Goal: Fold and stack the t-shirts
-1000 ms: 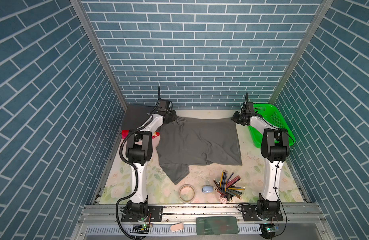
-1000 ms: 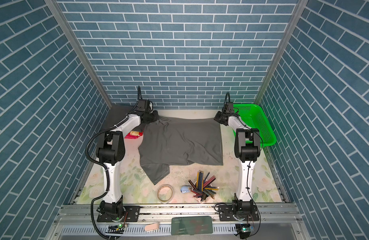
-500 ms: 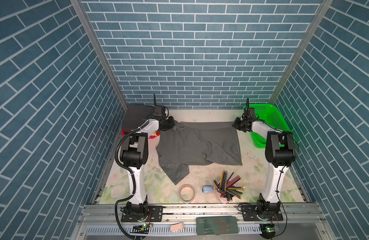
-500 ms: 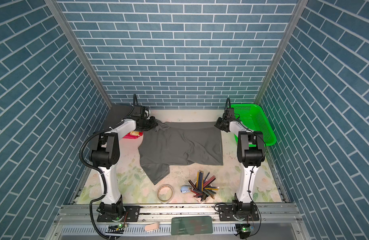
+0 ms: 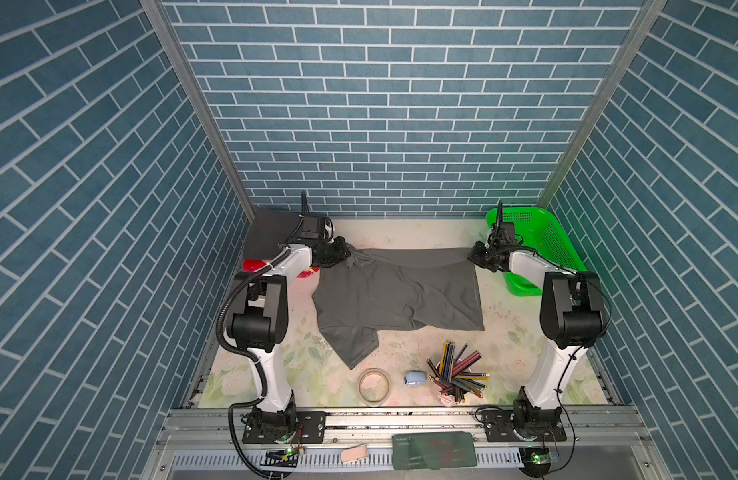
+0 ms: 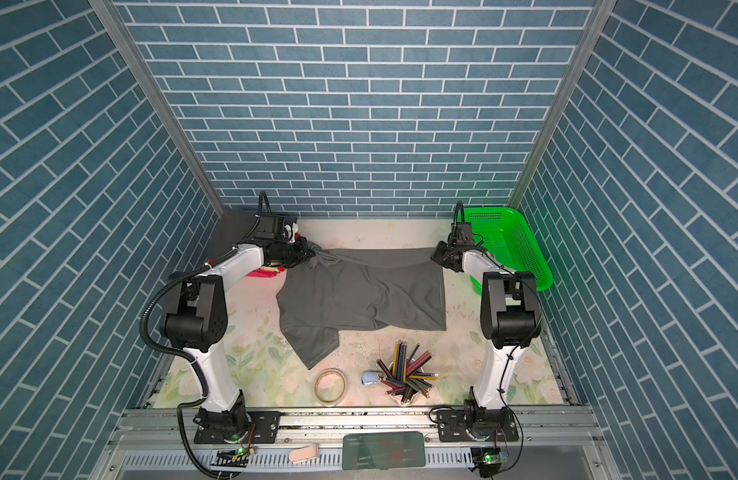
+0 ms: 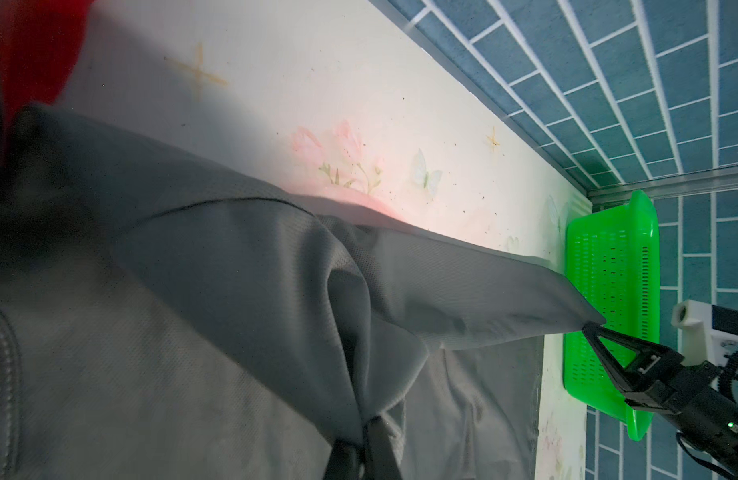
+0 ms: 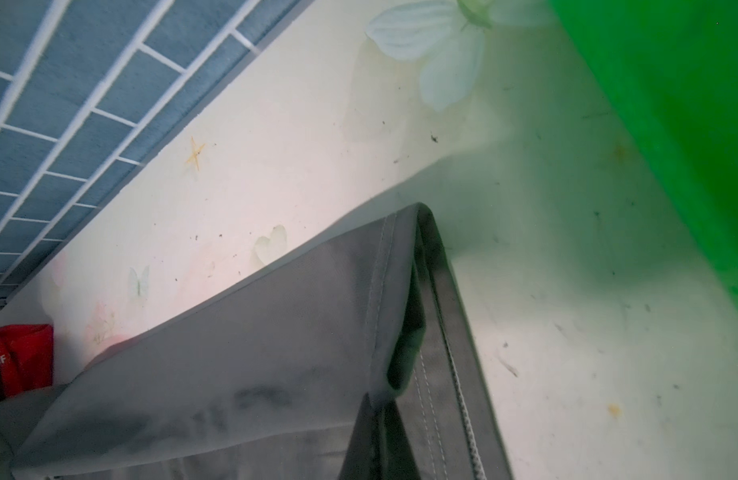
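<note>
1. Blue brick-patterned walls (image 5: 380,124) closed in three sides of a pale floral tabletop (image 5: 400,232), which was speckled with dirt.
2. The mid-grey t-shirt (image 5: 400,291) lay across the middle of it. One sleeve trailed toward the near edge, and the far edge was raised off the surface.
3. The left gripper (image 5: 345,254) was clamped on the shirt's bunched far-left corner. The right gripper (image 5: 474,254) pinched the far-right hem corner, and the cloth was stretched between them.
4. The charcoal t-shirt (image 5: 271,232) lay flat in the far-left corner.
5. A green mesh basket (image 5: 558,241) stood at the far right. Coloured pencils (image 5: 459,374) and a tape roll (image 5: 374,386) lay near the front.
</note>
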